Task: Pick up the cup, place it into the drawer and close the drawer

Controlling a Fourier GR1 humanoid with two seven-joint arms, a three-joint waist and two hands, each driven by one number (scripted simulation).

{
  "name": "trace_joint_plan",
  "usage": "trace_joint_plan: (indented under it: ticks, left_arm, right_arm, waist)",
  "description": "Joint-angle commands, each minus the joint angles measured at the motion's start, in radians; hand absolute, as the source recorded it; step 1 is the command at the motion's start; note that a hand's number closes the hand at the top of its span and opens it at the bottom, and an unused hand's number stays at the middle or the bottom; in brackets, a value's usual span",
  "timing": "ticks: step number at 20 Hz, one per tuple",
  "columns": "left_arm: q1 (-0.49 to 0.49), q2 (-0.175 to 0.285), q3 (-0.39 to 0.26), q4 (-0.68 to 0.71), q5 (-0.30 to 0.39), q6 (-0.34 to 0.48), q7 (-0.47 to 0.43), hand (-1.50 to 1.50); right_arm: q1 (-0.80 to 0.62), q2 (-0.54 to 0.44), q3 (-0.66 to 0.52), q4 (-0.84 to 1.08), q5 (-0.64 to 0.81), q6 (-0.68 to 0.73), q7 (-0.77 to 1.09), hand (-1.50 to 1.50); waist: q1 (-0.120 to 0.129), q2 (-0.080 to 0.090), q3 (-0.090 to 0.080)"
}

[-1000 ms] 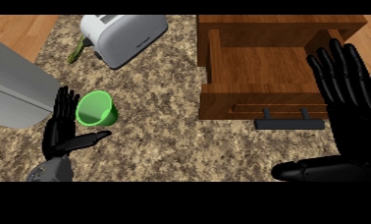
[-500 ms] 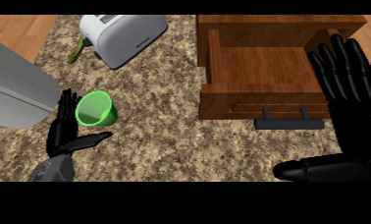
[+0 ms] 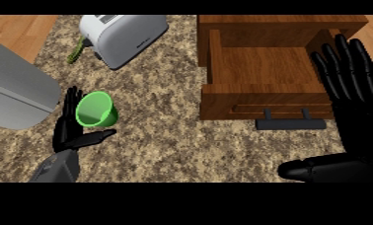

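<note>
- The green cup (image 3: 96, 110) stands on the speckled surface (image 3: 178, 140), left of the middle and well apart from the drawer (image 3: 262, 68). It is not yet lifted.
- The left hand (image 3: 73, 132) is just beside the cup, spread: its fingers are straight up along the cup's left side and its thumb sticks out below the cup. Nothing is curled round the cup, and whether the fingers touch its wall cannot be told.
- The right hand (image 3: 348, 78) shows at the right edge over the drawer's right side, fingers straight and spread, holding nothing.
- The wooden drawer is pulled out with its inside bare, and its dark handle (image 3: 291, 122) faces the robot.
- A toaster (image 3: 120, 34) stands behind the cup, out of the way.
- Judged from this, the task is at its start, with the hand placed for a grasp. Gripping the cup, carrying it right into the drawer, letting go and pushing the drawer shut all remain.
</note>
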Motion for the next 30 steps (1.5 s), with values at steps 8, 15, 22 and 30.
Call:
trace_joint_plan:
  ticks: [8, 15, 22, 30]
  left_arm:
    - [-0.043, 0.016, 0.017, 0.172, 0.018, -0.142, -0.102, -1.5]
    - [-0.111, -0.022, 0.018, 0.169, 0.037, -0.199, -0.071, -1.5]
    - [-0.095, 0.022, 0.012, 0.118, 0.039, -0.27, -0.12, 1.5]
    - [-0.055, -0.08, -0.011, 0.033, 0.02, -0.098, -0.205, 1.5]
  right_arm:
    - [-0.007, -0.021, -0.02, -0.006, -0.014, 0.01, 0.021, -1.5]
    - [0.006, -0.012, -0.01, -0.007, -0.037, 0.021, 0.02, -1.5]
    - [0.023, 0.014, 0.018, 0.003, 0.009, 0.0, -0.011, -1.5]
    - [-0.019, -0.039, -0.069, -0.008, -0.051, 0.007, 0.039, -1.5]
  waist:
    - [-0.009, 0.004, -0.001]
    - [-0.013, 0.004, -0.001]
    - [-0.008, 0.003, -0.001]
    - [0.002, -0.001, 0.0]
